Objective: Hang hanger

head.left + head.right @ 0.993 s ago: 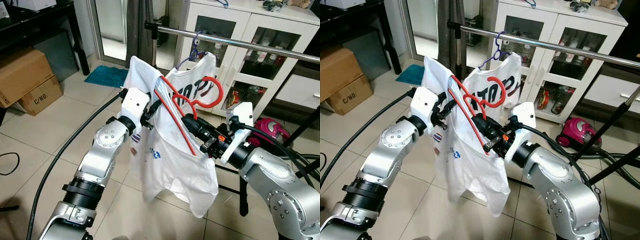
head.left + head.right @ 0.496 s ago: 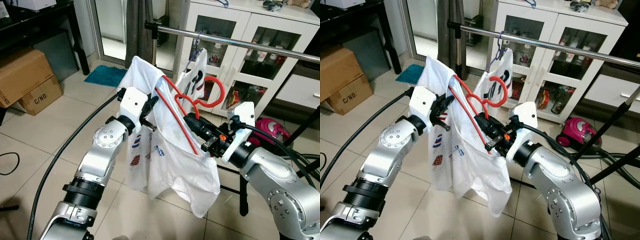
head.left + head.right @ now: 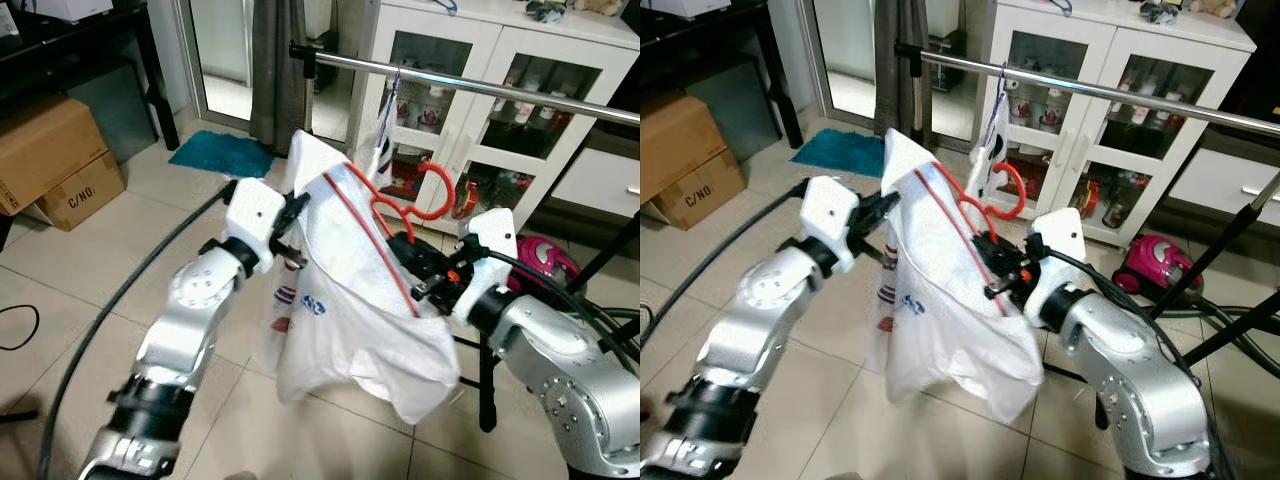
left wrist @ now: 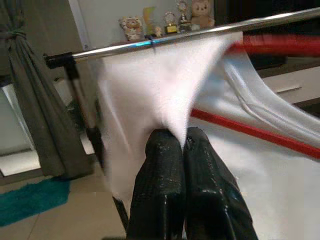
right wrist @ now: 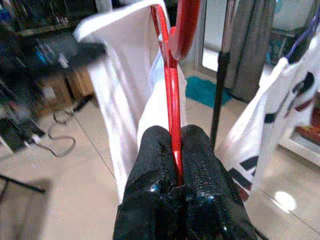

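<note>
A red hanger carries a white T-shirt and is held below the steel clothes rail. My right gripper is shut on the hanger's red arm. Its hook rises toward the rail without touching it. My left gripper is shut on the shirt's cloth at the left shoulder, pulling it over the hanger's end. A purple hanger with another white shirt hangs on the rail behind.
A white glass-door cabinet stands behind the rail. Cardboard boxes sit on the tiles at left, with a teal mat by the curtain. A pink vacuum and black stand legs are at right.
Both grippers have stayed nearly in place. The shirt has bunched over the hanger.
</note>
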Controlling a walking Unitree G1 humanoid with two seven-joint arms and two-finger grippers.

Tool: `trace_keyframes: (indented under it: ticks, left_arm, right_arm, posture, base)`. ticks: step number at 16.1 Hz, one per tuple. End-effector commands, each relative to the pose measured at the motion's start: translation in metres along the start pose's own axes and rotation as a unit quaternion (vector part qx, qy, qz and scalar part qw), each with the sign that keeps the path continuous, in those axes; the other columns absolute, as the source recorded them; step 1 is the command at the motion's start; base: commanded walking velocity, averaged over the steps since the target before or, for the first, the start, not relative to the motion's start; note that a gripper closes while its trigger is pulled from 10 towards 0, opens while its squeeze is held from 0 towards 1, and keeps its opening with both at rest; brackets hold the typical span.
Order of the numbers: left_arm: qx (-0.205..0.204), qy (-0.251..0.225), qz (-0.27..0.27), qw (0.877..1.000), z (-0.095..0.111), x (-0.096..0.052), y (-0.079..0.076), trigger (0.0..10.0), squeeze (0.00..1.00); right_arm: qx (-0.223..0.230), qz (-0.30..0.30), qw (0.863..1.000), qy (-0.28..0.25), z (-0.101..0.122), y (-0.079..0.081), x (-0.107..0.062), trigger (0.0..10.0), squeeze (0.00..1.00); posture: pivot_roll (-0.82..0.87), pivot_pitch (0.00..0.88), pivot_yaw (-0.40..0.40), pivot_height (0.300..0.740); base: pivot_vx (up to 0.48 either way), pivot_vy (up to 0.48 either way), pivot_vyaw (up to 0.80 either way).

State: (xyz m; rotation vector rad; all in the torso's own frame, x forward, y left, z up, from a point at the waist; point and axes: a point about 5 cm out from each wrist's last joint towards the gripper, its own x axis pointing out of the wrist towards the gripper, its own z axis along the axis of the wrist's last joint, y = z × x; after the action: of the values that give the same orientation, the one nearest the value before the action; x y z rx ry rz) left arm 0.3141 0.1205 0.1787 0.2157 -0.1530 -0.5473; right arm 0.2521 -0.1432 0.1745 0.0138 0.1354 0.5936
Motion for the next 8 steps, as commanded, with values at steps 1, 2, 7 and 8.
trace_keyframes:
  ticks: [1, 2, 7, 8]
  left_arm:
    - [0.005, -0.026, 0.014, 1.0, 0.017, -0.006, 0.011, 0.0, 0.0]
    - [0.009, -0.038, 0.042, 0.998, 0.025, -0.009, 0.023, 0.0, 0.0]
    - [0.038, -0.024, 0.163, 0.986, 0.044, -0.014, 0.094, 0.0, 0.0]
    - [0.048, 0.004, 0.179, 0.983, 0.038, -0.014, 0.107, 0.0, 0.0]
  right_arm:
    - [-0.029, -0.003, 0.999, 0.032, -0.009, -0.006, -0.003, 0.0, 0.0]
    - [-0.048, 0.012, 0.998, 0.05, -0.013, -0.008, -0.007, 0.0, 0.0]
    - [-0.066, 0.112, 0.991, 0.032, -0.002, -0.011, -0.031, 0.0, 0.0]
    - [-0.052, 0.124, 0.991, 0.015, 0.004, -0.013, -0.037, 0.0, 0.0]
  posture:
    - [0.01, 0.0, -0.038, 0.74]
    - [0.01, 0.0, -0.038, 0.74]
    - [0.02, 0.0, -0.035, 0.74]
    - [0.02, 0.0, -0.03, 0.74]
  base:
    - [0.0, 0.0, 0.0]
    - [0.0, 0.0, 0.0]
    - [0.0, 0.0, 0.0]
    - [0.0, 0.0, 0.0]
